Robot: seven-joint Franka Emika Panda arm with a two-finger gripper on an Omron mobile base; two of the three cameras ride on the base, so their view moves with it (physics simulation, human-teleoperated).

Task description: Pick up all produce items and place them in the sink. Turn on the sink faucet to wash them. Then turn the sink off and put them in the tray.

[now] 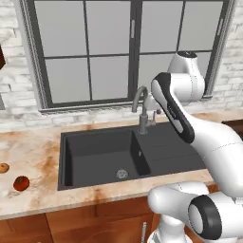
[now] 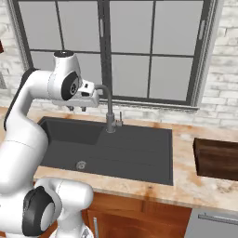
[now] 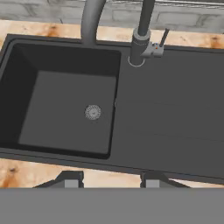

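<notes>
On counter [image 1: 42, 156], unlabelled red tomato [image 1: 21, 182]

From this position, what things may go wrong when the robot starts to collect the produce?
1. The gripper hangs close beside the faucet, so a sideways swing may hit the spout.
2. The red ball and the orange-tan ball lie far left on the counter, near its front edge. A long reach may nudge them, and round things might roll off.
3. The tray is on the opposite side of the sink.
</notes>
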